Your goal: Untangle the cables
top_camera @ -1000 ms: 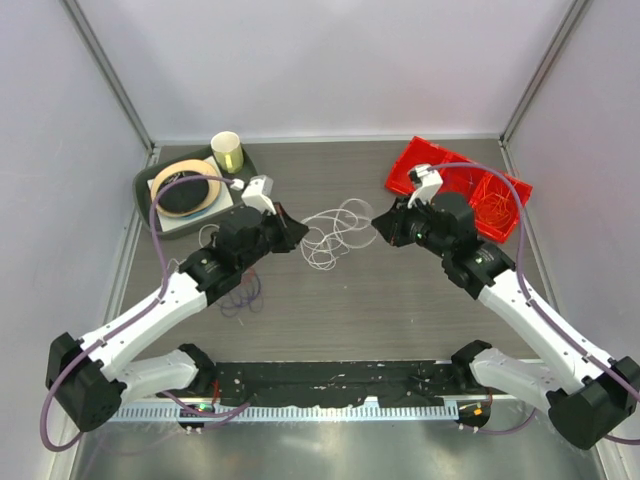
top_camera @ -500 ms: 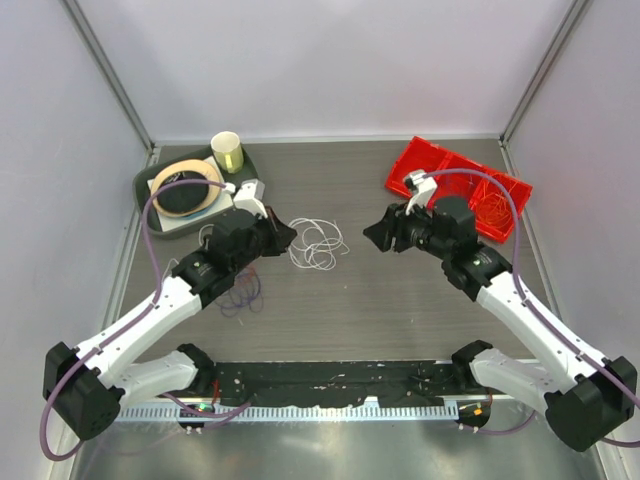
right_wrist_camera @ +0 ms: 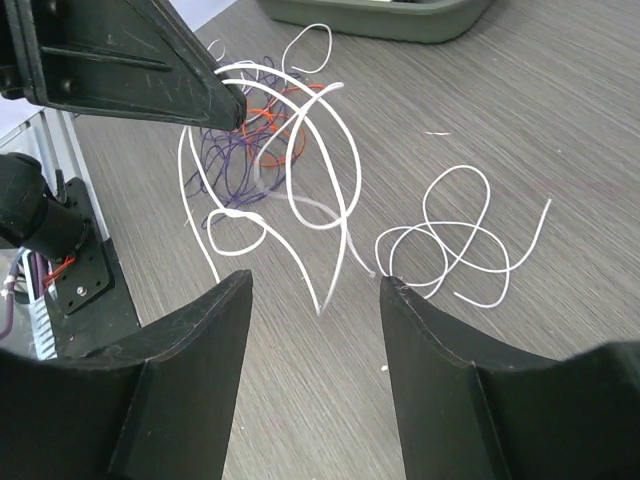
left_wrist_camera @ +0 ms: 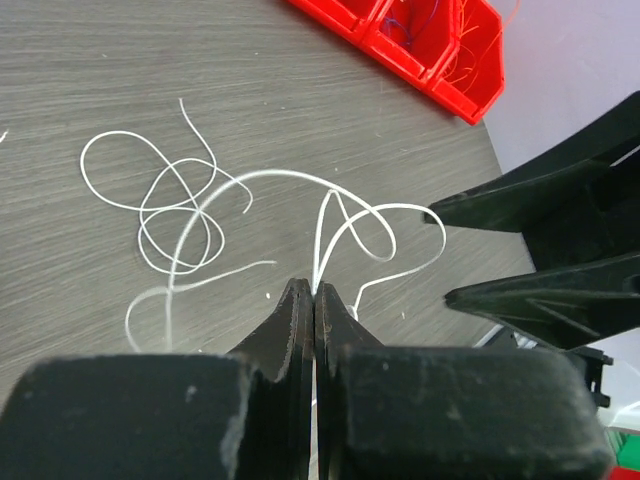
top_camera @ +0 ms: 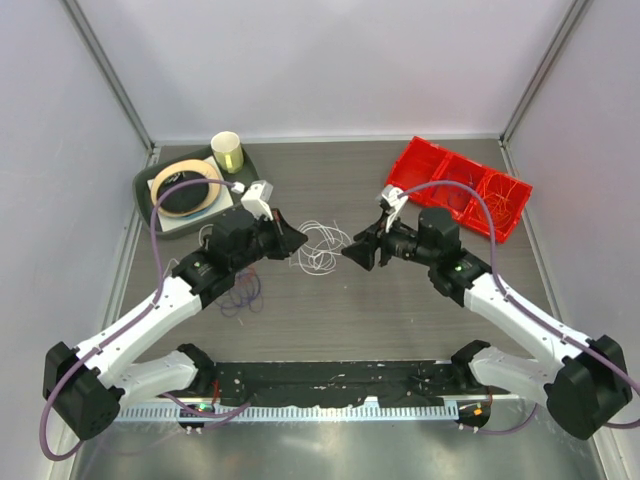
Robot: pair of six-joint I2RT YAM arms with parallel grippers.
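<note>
A white cable [top_camera: 322, 244] lies in loose loops at the table's middle. My left gripper [top_camera: 297, 240] is shut on one strand of it; in the left wrist view the white cable [left_wrist_camera: 250, 176] rises from the table into the closed fingertips [left_wrist_camera: 315, 290]. My right gripper [top_camera: 352, 256] is open and empty, just right of the loops. In the right wrist view the lifted white strand [right_wrist_camera: 352, 215] ends between and ahead of my right gripper [right_wrist_camera: 315, 282]. A purple and orange-red tangle [right_wrist_camera: 262, 140] [top_camera: 240, 295] lies behind it, under the left arm.
A red divided bin [top_camera: 420, 165] at the back right holds orange-red wires [top_camera: 495, 205]. A dark green tray [top_camera: 148, 180] at the back left holds a tape roll [top_camera: 186, 190] and a cup [top_camera: 227, 152]. A black rail [top_camera: 320, 385] runs along the near edge.
The white cable, stretched between both grippers a second ago, has gone slack and bunched by the left gripper. My right gripper has swung left toward it, open.
</note>
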